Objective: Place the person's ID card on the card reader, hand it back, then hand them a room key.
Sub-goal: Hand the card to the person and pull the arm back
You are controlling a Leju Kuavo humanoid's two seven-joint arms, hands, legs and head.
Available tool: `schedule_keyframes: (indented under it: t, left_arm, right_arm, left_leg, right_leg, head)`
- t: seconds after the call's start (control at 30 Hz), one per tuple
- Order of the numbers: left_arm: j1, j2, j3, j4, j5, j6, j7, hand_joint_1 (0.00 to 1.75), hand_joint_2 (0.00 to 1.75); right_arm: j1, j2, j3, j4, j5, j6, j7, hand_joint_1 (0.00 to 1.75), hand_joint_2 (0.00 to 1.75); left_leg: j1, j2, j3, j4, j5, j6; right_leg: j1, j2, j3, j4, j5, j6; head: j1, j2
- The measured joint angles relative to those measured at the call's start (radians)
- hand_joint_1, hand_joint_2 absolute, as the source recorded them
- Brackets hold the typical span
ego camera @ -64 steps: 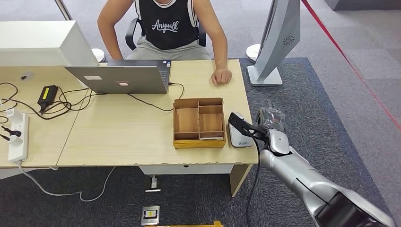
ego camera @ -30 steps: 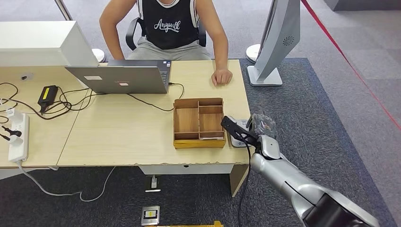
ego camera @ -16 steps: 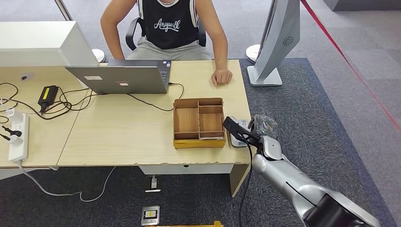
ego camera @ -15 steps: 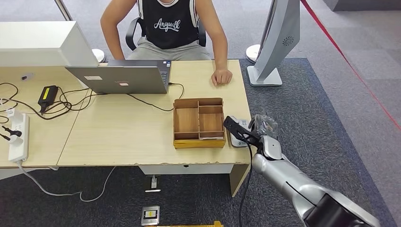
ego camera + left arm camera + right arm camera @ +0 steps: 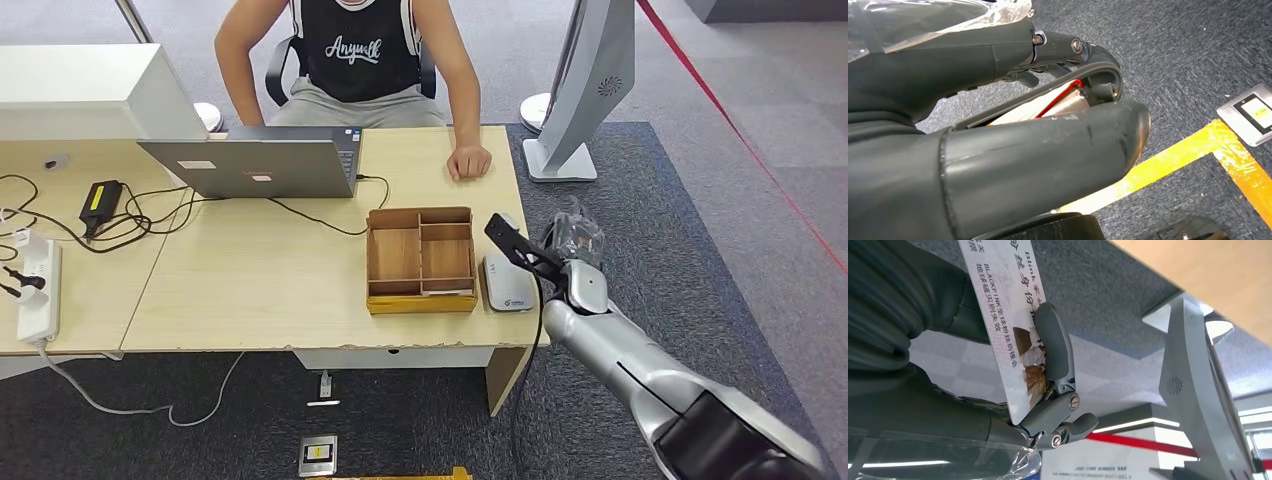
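Note that the right hand (image 5: 572, 247) grips the ID card (image 5: 1008, 320); in the right wrist view a dark finger (image 5: 1054, 347) presses across the card's printed face. The hand is raised just beside the card reader (image 5: 507, 283), which lies on the worktop (image 5: 260, 290) next to the wooden organiser tray (image 5: 420, 298). Whether the left hand (image 5: 998, 145) holds anything cannot be told. The person's hand (image 5: 468, 161) rests on the worktop.
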Motion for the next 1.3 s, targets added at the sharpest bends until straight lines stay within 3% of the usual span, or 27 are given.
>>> schedule_keyframes:
  t: [0.33,0.53,0.83,0.97,1.3]
  left_arm:
    - [-0.002,0.000,0.000,0.000,-0.024,-0.002,0.000,0.00,0.00]
    - [-0.013,-0.001,0.000,0.000,-0.032,-0.006,0.003,0.00,0.00]
    - [-0.014,-0.001,0.000,0.000,-0.033,-0.006,0.003,0.00,0.00]
    - [-0.015,-0.001,0.000,0.000,-0.036,-0.008,0.002,0.00,0.00]
    - [-0.019,-0.003,0.000,0.000,-0.038,-0.010,-0.006,0.00,0.00]
  right_arm:
    - [-0.088,-0.064,-0.004,-0.157,0.111,0.083,0.103,1.75,1.75]
    - [-0.138,-0.057,0.010,-0.218,0.157,0.153,0.101,1.75,1.75]
    - [-0.159,-0.049,0.015,-0.254,0.162,0.160,0.095,1.75,1.75]
    - [-0.173,-0.028,0.024,-0.253,0.187,0.196,0.070,1.75,1.75]
    - [-0.243,0.091,0.084,-0.195,0.265,0.266,0.039,1.75,1.75]
  left_leg:
    - [0.000,0.000,0.000,0.000,0.000,0.000]
    - [0.000,0.000,0.000,0.000,0.000,0.000]
    - [0.000,0.000,0.000,0.000,0.000,0.000]
    - [0.000,0.001,0.000,0.000,0.000,0.000]
    - [0.002,0.001,0.000,0.000,0.000,0.000]
  right_leg:
    - [0.000,0.000,0.000,0.000,0.000,0.000]
    - [0.000,0.000,0.000,0.001,0.000,0.000]
    - [0.000,0.000,0.000,0.000,0.000,0.000]
    - [0.000,0.001,0.000,0.000,0.000,0.000]
    - [0.002,0.002,-0.001,0.001,0.000,-0.001]
  head:
    - [0.000,0.000]
    - [0.000,0.000]
    - [0.000,0.000]
    - [0.000,0.000]
    - [0.000,0.000]
